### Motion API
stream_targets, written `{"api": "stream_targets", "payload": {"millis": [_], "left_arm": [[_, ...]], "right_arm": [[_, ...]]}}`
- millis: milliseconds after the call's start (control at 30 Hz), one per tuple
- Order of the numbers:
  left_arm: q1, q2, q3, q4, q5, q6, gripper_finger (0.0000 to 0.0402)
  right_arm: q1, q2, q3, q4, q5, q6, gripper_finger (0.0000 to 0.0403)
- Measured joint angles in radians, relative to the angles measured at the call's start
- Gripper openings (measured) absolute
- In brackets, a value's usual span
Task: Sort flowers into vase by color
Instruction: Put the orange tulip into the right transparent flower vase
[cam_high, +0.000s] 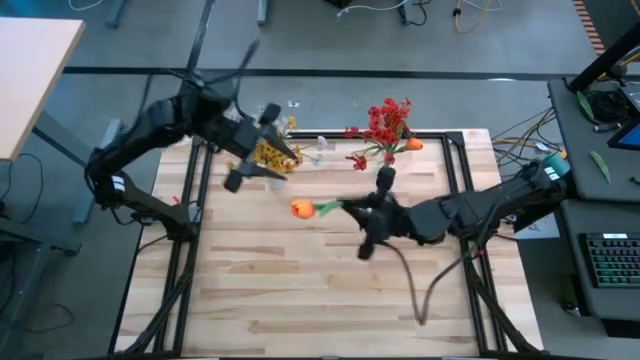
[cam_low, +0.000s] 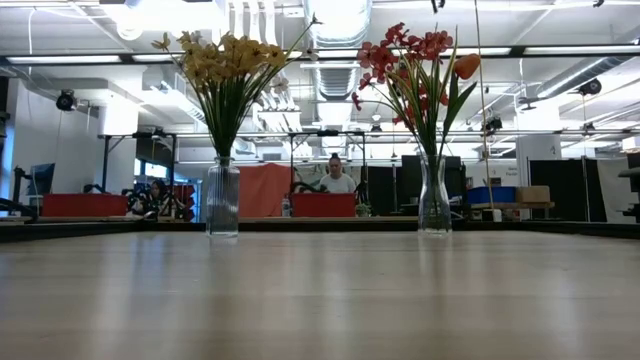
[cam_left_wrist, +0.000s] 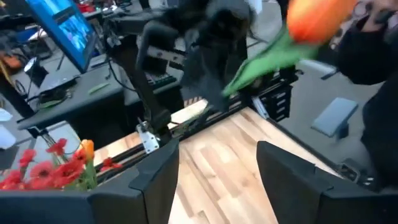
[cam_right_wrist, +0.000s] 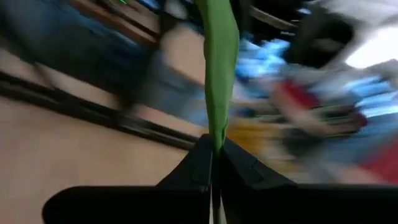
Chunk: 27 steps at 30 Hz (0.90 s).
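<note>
A: What is the right gripper (cam_high: 345, 206) gripping?
B: It is pinching the green stem of the orange-headed artificial flower (cam_high: 303, 208), mid-frame.
A: And the left gripper (cam_high: 262, 152)?
B: Hovering unclenched (upper left, over the yellow blossoms (cam_high: 272, 155))

Yellow flowers (cam_low: 228, 62), red flowers (cam_low: 405, 55) — an orange bloom (cam_high: 302, 208) on green stem, pale wood table (cam_high: 300, 290).
</note>
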Motion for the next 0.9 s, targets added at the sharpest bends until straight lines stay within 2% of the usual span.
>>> {"api": "stream_targets", "payload": {"millis": [67,133,267,333,533,600,733,900], "left_arm": [[-0.03,-0.007,-0.069,0.073,-0.019,0.004,0.0194],[-0.062,-0.017,-0.143,0.143,-0.02,0.021,0.019],[-0.11,-0.054,-0.318,0.329,-0.035,0.026,0.0183],[-0.127,-0.089,-0.418,0.443,-0.093,0.005,0.0176],[-0.176,-0.187,-0.746,0.912,-0.168,-0.174,0.0164],[-0.209,-0.188,-0.847,1.068,-0.226,-0.207,0.0164],[-0.27,-0.129,-0.995,1.387,-0.384,-0.209,0.0164],[-0.287,0.008,-1.068,1.7,-0.406,-0.259,0.0164]], "right_arm": [[-0.006,-0.029,-0.014,-0.043,-0.178,0.191,0.0009],[-0.011,-0.054,-0.06,-0.015,-0.281,0.275,0.0009],[0.013,-0.103,-0.228,0.17,-0.302,0.288,0.0009],[0.029,-0.139,-0.32,0.282,-0.303,0.287,0.0009],[0.04,-0.241,-0.582,0.627,-0.303,0.28,0.0009],[0.034,-0.26,-0.642,0.729,-0.304,0.269,0.0009],[0.003,-0.258,-0.703,0.903,-0.305,0.245,0.0009],[-0.048,-0.211,-0.702,0.963,-0.347,0.26,0.0009]]}}
